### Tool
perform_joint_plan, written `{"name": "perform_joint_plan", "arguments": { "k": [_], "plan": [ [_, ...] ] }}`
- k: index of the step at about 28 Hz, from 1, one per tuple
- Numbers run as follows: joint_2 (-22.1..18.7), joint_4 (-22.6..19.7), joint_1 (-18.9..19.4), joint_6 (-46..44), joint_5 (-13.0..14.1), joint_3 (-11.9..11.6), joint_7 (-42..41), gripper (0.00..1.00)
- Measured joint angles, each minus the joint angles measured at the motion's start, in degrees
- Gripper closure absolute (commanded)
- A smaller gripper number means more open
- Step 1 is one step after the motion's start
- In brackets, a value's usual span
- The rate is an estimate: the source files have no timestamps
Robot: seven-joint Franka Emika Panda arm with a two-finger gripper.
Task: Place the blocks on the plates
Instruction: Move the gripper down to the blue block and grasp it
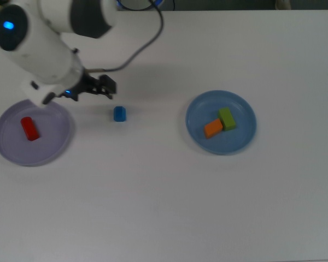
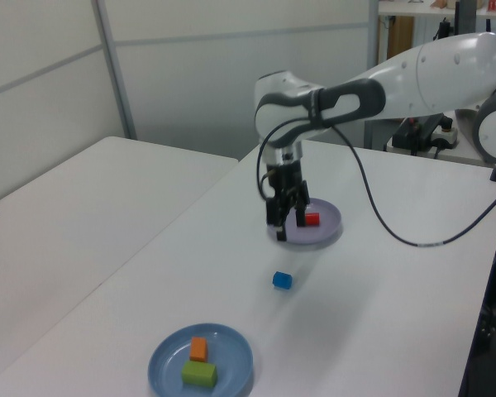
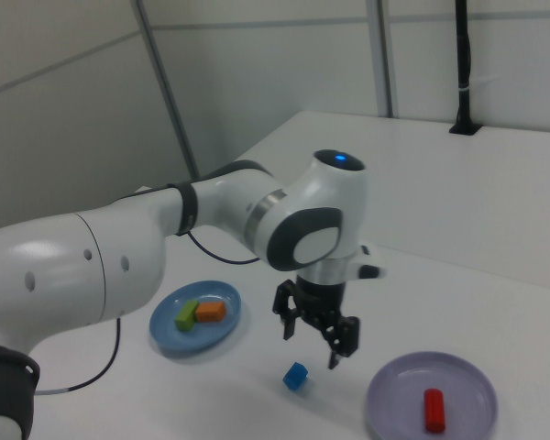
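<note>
Hovering spread and empty, the end effector (image 2: 285, 222) hangs between blue block (image 2: 282, 280) and lavender plate (image 2: 324, 234).

White table (image 1: 169, 207), grey wall panels (image 2: 190, 74), black pole (image 3: 461, 64)
</note>
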Motion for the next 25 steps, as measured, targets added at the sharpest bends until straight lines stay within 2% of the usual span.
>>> {"name": "perform_joint_plan", "arguments": {
  "k": [3, 6, 7, 9, 10, 11, 14, 15, 17, 18, 25],
  "plan": [
    [-0.01, -2.94, 3.23, 3.64, -2.30, 0.03, 7.13, 0.00],
    [-0.16, -6.28, 5.51, 8.18, -4.33, 0.05, 9.89, 0.01],
    [-0.22, -8.10, 6.37, 10.73, -5.16, 0.05, 10.60, 0.05],
    [-0.24, -9.96, 7.03, 13.23, -6.14, 0.05, 11.14, 0.18],
    [-0.25, -10.63, 7.17, 14.13, -6.60, 0.05, 11.23, 0.36],
    [-0.24, -11.38, 7.21, 15.07, -7.30, 0.04, 11.26, 0.48],
    [-0.27, -11.98, 7.07, 15.91, -8.57, -0.12, 11.26, 0.74],
    [-0.28, -12.02, 7.00, 15.97, -8.78, -0.15, 11.26, 0.87],
    [-0.33, -12.04, 6.81, 15.98, -9.09, -0.16, 11.26, 0.97],
    [-0.37, -12.04, 6.77, 15.98, -9.27, -0.16, 11.26, 1.00],
    [-0.62, -12.06, 6.75, 15.98, -10.71, -0.16, 11.26, 1.00]
  ]
}}
